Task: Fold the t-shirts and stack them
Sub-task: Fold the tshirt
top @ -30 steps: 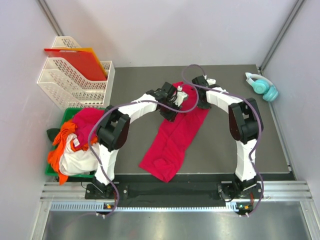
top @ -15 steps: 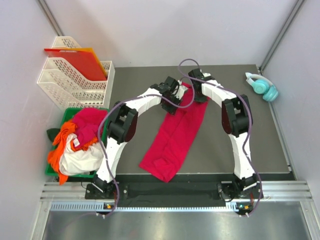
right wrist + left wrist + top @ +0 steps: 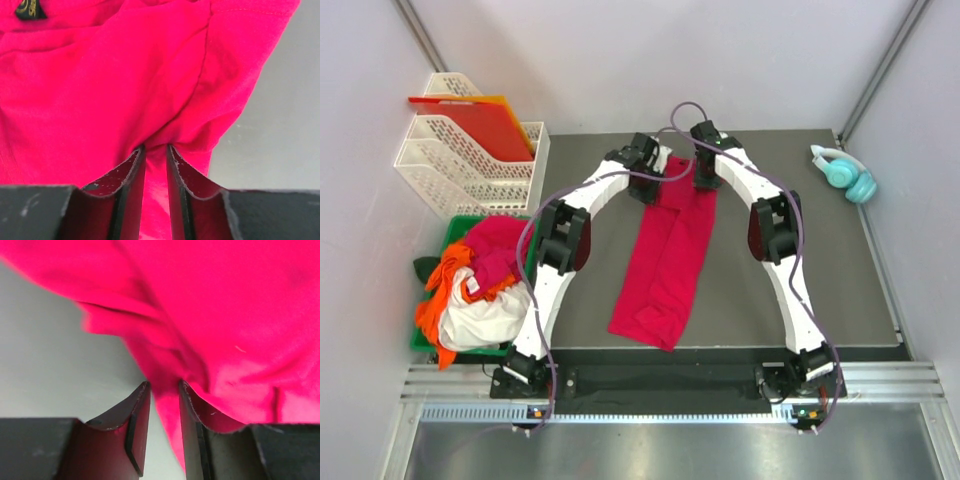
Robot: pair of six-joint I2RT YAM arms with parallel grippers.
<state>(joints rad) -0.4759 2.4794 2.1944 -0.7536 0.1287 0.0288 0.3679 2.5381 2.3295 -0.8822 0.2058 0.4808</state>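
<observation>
T-shirt (image 3: 665, 255); label (image 3: 30, 9) only right-wrist view

The overhead camera looks down on the whole table (image 3: 800, 270); both wrist cameras closely face its crimson t-shirt (image 3: 665, 265).

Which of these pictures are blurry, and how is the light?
Left wrist view: the crimson-red cloth t-shirt sits so near the lens that its folds smear, while the left pincer looks crisp. Right wrist view: sharper, seam stitching shows. Top external view: even light, soft shadows, all in focus.
</observation>
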